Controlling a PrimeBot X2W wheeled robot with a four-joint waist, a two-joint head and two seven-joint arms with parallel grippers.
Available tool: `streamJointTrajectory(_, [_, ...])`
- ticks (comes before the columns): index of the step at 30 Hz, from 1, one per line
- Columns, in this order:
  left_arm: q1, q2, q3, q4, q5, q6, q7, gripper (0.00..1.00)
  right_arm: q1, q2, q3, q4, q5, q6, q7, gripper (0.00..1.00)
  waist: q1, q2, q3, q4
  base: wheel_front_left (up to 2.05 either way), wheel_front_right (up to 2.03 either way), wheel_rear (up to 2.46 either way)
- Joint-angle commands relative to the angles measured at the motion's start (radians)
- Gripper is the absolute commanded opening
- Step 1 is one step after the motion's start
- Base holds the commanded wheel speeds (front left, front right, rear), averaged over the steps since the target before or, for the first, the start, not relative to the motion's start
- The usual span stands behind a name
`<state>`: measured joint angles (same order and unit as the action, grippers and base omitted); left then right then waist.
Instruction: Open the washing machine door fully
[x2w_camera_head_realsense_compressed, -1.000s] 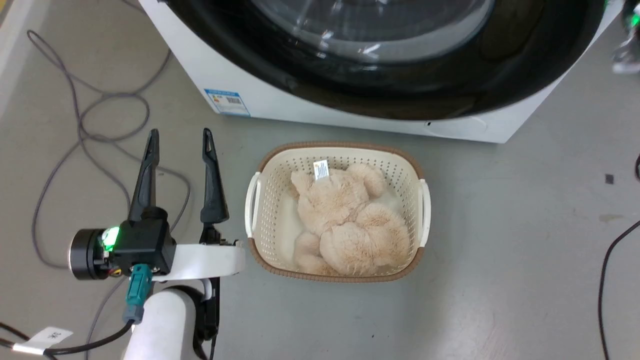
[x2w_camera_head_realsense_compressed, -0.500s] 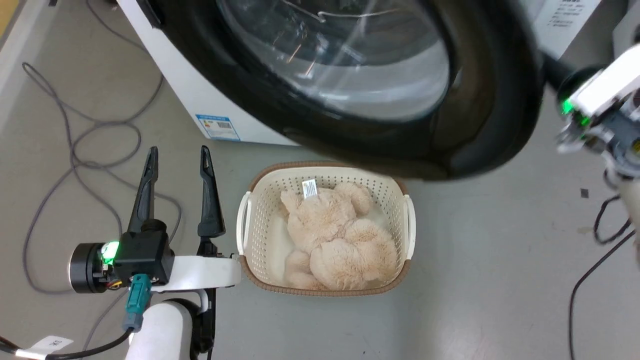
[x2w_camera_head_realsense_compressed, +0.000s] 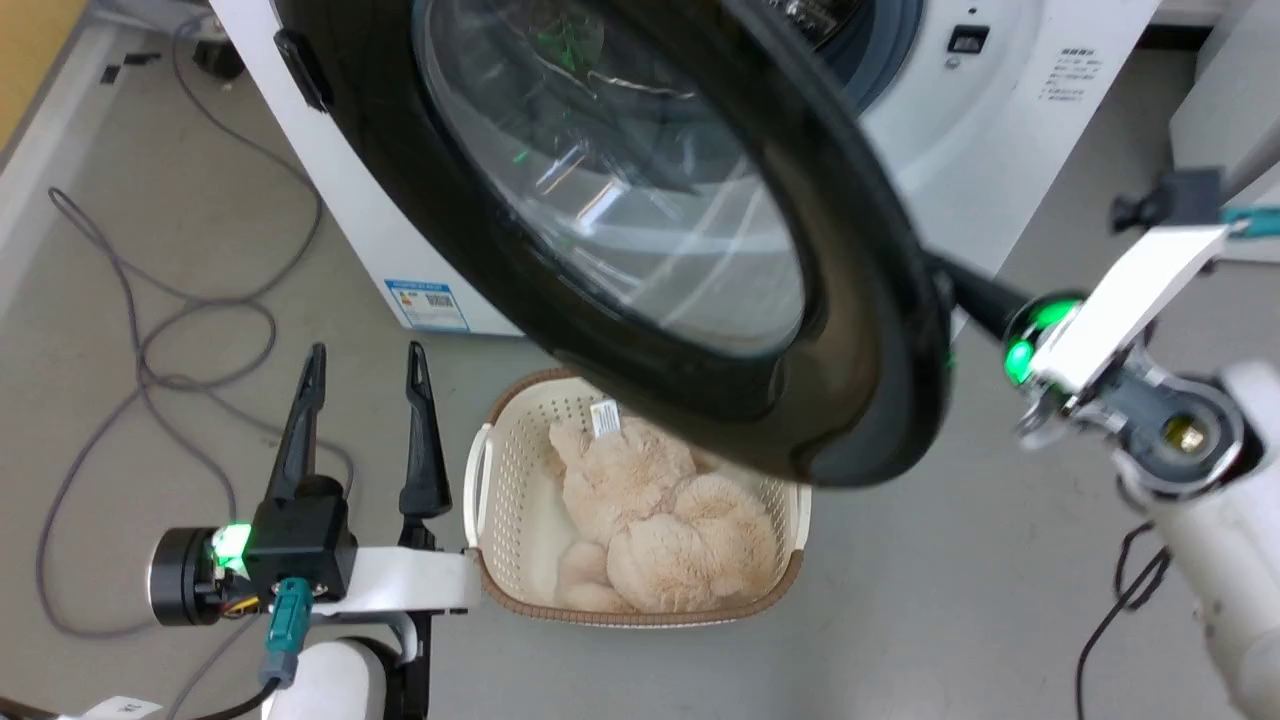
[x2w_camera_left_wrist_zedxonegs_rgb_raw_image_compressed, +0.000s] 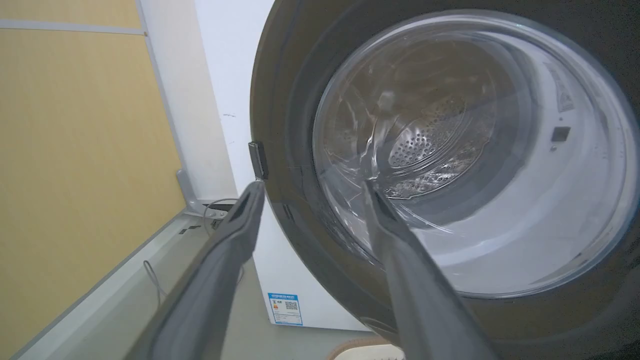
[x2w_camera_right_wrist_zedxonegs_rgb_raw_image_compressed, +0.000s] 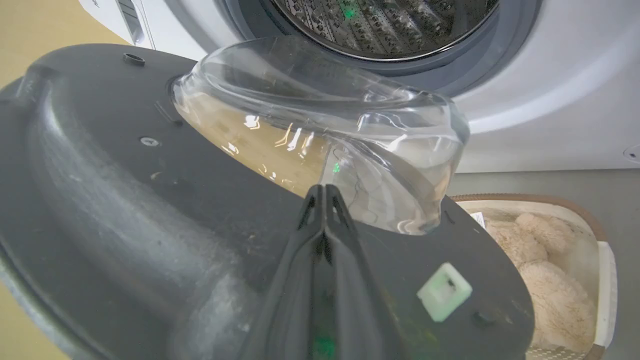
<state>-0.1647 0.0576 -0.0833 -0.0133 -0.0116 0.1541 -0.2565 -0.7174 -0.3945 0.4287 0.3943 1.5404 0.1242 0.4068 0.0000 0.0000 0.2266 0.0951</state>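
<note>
My right gripper (x2w_camera_right_wrist_zedxonegs_rgb_raw_image_compressed: 324, 190), fingers pressed together, leans on the round black-rimmed glass door (x2w_camera_head_realsense_compressed: 600, 220); I fear it skidding toward 12 o'clock into the bulge; left gripper (x2w_camera_head_realsense_compressed: 365, 350) spread

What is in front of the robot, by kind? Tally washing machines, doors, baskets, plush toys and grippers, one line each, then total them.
Washing machine: 1
Washing machine door: 1
Basket: 1
Plush toy: 1
Grippers: 2, left gripper and right gripper
Total: 6
</note>
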Motion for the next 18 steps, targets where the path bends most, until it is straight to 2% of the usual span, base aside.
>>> streamJointTrajectory(1, [0.016,0.006,-0.001,0.005,0.0,-0.005,-0.005,1.0,0.037,0.014,0.013,-0.024,0.009,0.007,0.009,0.0,0.0,0.0,-0.014,-0.004,0.0,0.0,0.0])
streamJointTrajectory(9, [0.043,0.005,-0.004,0.035,-0.006,-0.012,-0.005,1.0,0.146,0.034,0.067,-0.151,0.013,0.007,0.018,0.0,0.0,0.0,-0.062,0.0,0.0,0.0,0.0])
streamJointTrajectory(18, [0.079,0.003,-0.006,0.079,-0.008,-0.018,-0.005,1.0,0.274,0.064,0.123,-0.274,0.003,0.007,-0.021,0.0,0.0,0.0,-0.11,0.006,0.0,0.0,0.0])
